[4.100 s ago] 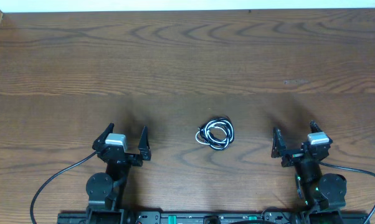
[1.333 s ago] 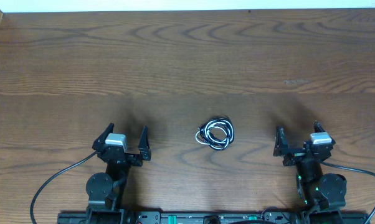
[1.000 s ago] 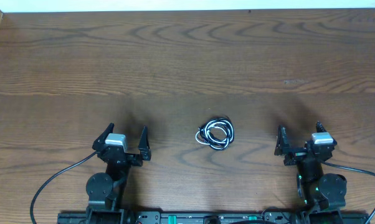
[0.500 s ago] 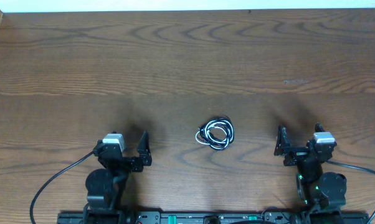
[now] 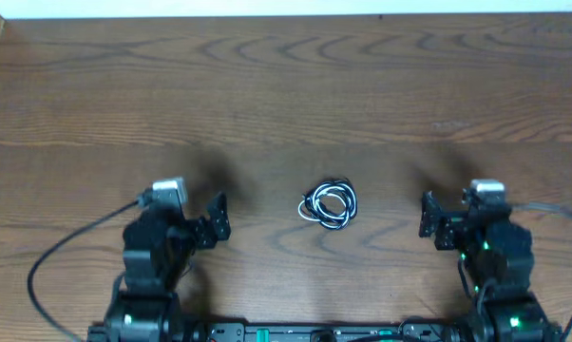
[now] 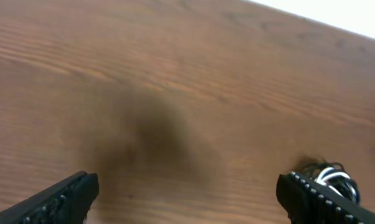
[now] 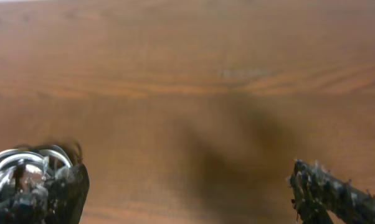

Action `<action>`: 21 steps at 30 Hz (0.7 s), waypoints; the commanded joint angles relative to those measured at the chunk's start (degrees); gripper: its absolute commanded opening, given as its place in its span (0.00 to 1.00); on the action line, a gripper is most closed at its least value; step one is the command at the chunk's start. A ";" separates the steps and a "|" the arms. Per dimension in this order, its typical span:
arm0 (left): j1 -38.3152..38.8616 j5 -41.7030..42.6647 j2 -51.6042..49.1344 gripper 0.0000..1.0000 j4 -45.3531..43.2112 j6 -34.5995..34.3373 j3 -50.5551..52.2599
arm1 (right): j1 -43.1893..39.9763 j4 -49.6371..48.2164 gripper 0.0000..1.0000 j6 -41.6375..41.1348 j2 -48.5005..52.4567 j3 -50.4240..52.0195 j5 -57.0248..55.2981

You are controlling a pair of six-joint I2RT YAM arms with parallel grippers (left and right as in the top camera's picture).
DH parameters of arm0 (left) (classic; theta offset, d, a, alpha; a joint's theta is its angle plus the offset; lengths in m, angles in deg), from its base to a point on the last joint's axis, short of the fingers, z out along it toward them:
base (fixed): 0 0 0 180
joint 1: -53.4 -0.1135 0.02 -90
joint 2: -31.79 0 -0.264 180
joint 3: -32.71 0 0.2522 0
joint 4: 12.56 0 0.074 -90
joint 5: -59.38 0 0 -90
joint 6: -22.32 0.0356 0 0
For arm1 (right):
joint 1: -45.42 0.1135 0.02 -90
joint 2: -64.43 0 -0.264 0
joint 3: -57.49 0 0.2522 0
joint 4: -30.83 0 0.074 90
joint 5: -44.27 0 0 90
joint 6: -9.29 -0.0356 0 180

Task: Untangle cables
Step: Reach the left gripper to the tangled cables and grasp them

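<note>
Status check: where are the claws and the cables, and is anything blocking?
Left claw open, empty. Right claw open, empty. Cables in one tangled bundle on the table, midway between them, untouched. Nothing in the way.

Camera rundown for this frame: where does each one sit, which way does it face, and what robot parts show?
Overhead: above the table, looking straight down; cables in the centre, left gripper and right gripper with their arms along the bottom edge.
Left wrist: on the left arm, low, facing forward across the table; its open fingers in the bottom corners, cables low right.
Right wrist: on the right arm, same forward view; its open fingers in the bottom corners, cables low left.
Shared: all three views show the cables.
</note>
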State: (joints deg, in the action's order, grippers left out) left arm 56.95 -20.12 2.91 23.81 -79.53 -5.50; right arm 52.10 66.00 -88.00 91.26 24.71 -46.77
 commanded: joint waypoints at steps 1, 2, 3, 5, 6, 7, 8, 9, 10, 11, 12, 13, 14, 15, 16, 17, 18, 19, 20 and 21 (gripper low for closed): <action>0.17 4.04 -7.37 0.96 1.64 -0.50 -5.81 | 0.28 1.81 0.99 -0.85 6.71 -4.07 1.73; 0.17 4.55 -9.68 0.96 2.60 -0.48 -7.45 | 0.28 2.56 0.99 -0.85 8.96 -5.11 2.08; 0.20 4.57 -11.91 0.96 3.87 -0.48 -9.16 | 0.28 3.34 0.99 -0.83 11.15 -6.16 2.75; 0.20 4.52 -16.33 0.96 7.19 0.07 -12.85 | 0.28 5.64 0.99 -0.79 15.78 -8.63 3.34; 0.20 4.50 -18.45 0.96 9.18 0.74 -14.84 | 0.28 7.28 0.99 0.07 18.14 -10.10 3.17; 0.20 4.50 -19.96 0.96 10.56 1.14 -16.24 | 0.28 8.46 0.99 1.31 19.69 -11.10 3.10; 0.26 4.48 -21.90 0.96 12.35 1.33 -18.16 | 0.28 10.14 0.99 3.30 21.68 -12.46 3.10; 0.57 4.44 -23.56 0.96 13.79 1.64 -19.80 | 0.28 11.34 0.99 4.59 22.93 -13.40 3.10; 1.20 4.26 -25.11 0.96 15.04 2.01 -21.38 | 0.28 12.92 0.99 6.14 24.63 -14.67 3.08; 2.29 4.02 -26.82 0.96 16.24 2.91 -23.04 | 0.28 14.43 0.99 7.06 26.14 -15.85 3.10; 3.63 3.78 -28.13 0.96 17.00 3.72 -24.30 | 0.28 15.15 0.99 7.17 27.10 -16.61 3.10; 4.94 3.74 -29.16 0.96 17.38 4.81 -25.20 | 0.28 15.74 0.99 7.02 28.09 -17.46 3.23; 6.71 3.30 -30.25 0.96 17.53 5.75 -26.12 | 0.28 15.93 0.99 6.51 28.81 -18.21 4.22; 9.09 2.73 -31.36 0.96 17.31 6.69 -26.91 | 0.28 15.87 0.99 6.49 29.27 -18.73 6.10; 11.19 2.45 -32.20 0.96 16.63 7.43 -27.30 | 0.28 15.65 0.99 6.49 29.44 -19.04 8.48; 13.33 2.32 -32.87 0.96 15.47 8.02 -27.34 | 0.28 15.61 0.99 6.49 29.44 -19.08 10.27; 15.17 2.34 -33.59 0.96 14.38 8.44 -27.32 | 0.28 15.63 0.99 6.49 29.42 -19.08 11.63; 17.09 2.36 -34.45 0.96 13.20 8.41 -27.32 | 0.28 15.63 0.99 6.49 29.42 -19.08 12.57; 18.53 2.36 -35.12 0.96 12.63 8.41 -27.32 | 0.28 15.37 0.99 6.49 29.44 -19.08 13.11; 19.69 2.36 -35.71 0.96 12.37 8.39 -27.32 | 0.28 15.02 0.99 6.47 29.42 -19.08 13.68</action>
State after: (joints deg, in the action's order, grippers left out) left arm 74.13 -17.39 -31.52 36.53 -73.30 -31.79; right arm 52.10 81.34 -82.60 120.74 6.85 -37.44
